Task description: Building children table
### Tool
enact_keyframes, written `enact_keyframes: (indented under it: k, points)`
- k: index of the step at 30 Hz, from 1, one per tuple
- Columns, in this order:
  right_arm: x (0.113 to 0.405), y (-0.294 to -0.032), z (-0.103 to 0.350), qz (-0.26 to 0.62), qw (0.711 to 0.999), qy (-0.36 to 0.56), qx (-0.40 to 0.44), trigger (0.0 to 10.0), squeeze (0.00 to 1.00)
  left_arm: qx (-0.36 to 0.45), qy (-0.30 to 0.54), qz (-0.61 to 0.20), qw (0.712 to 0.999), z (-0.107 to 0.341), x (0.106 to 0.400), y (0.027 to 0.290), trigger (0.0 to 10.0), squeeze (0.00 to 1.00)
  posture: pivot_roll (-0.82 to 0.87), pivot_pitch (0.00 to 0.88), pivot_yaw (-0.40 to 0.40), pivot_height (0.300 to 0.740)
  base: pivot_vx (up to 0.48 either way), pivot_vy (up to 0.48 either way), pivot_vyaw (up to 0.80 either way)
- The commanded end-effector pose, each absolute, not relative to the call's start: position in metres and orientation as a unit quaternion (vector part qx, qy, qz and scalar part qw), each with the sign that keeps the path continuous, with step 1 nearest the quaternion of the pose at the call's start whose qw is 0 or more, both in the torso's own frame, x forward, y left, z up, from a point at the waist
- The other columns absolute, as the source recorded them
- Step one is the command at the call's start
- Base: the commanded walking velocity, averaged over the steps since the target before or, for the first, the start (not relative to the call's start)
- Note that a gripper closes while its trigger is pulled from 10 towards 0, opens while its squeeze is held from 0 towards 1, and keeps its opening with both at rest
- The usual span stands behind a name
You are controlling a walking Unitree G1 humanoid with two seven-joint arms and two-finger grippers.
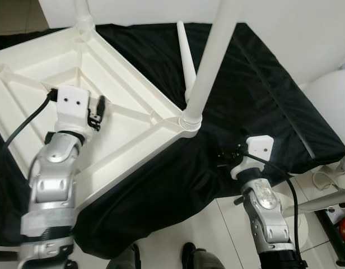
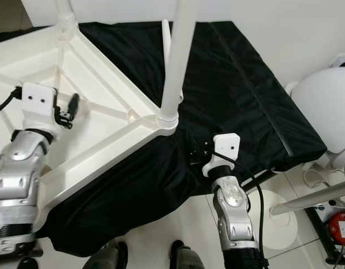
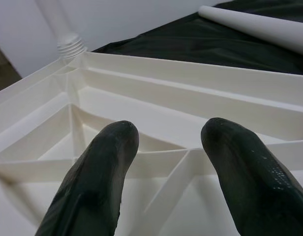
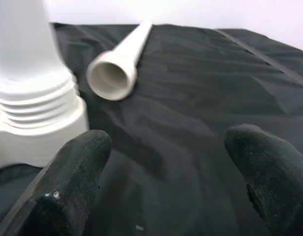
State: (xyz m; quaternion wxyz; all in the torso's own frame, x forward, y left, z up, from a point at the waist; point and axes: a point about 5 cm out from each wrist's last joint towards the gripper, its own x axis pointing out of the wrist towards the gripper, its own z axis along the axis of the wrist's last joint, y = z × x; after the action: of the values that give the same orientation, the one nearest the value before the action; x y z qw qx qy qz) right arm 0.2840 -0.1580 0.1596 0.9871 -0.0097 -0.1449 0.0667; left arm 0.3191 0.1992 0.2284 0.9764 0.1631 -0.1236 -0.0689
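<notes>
On the black cloth (image 1: 256, 84) lies the white tabletop (image 1: 127, 140), upside down, ribs facing up. One table leg (image 1: 209, 61) stands screwed into its near corner socket; a second loose leg (image 1: 187, 59) lies flat on the cloth just behind. Left gripper (image 1: 97, 115) hovers over the ribbed underside, fingers (image 3: 100, 177) parted, holding nothing. Right gripper (image 1: 228, 157) sits beside the mounted leg, fingers spread wide, empty.

Bright room, tiled floor, white wall.
Black cloth (image 1: 262, 101) draped over a low surface; pale glossy floor tiles (image 1: 217, 230) below; white wall (image 1: 295, 28) behind; round white furniture (image 1: 335, 101) at right.
</notes>
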Motion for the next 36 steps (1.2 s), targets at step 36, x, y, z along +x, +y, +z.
enact_keyframes:
  k: [36]
  points:
    - [0.352, -0.087, 0.202, 0.106, 0.985, -0.129, 0.042, 10.0, 0.00, 0.294, 0.032, -0.330, 0.897, 0.193, 0.262, 0.223, 10.0, 0.00, 0.11, 0.216, -0.069, 0.740, 0.000, 0.000, 0.00]
